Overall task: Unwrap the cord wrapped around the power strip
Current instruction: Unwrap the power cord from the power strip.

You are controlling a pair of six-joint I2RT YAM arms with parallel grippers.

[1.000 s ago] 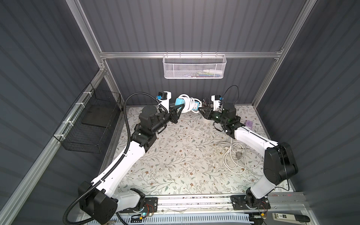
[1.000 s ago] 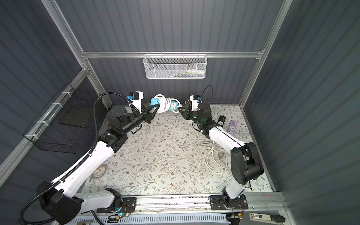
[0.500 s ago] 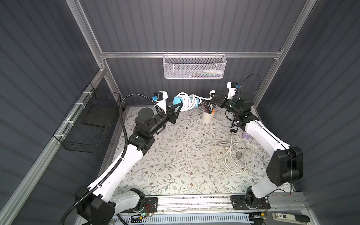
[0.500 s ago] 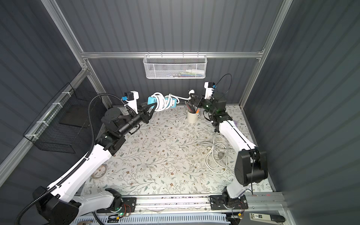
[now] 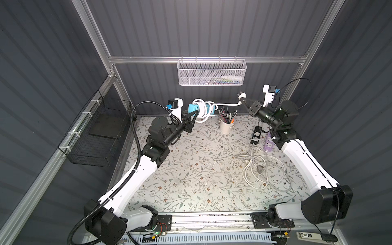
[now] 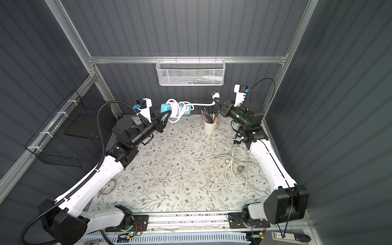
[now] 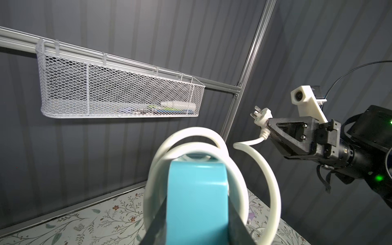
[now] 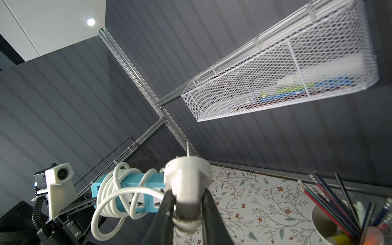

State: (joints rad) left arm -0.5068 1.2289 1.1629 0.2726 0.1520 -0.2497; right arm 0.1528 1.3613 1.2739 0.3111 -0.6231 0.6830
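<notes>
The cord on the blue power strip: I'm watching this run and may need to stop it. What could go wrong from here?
1. The cord runs almost straight from the power strip to the plug in the right gripper; pulling outward could tighten the remaining loops or tug the strip out of the left gripper.
2. The pencil cup seems to stand below that span; a dropped loop could snag the pencils.
</notes>
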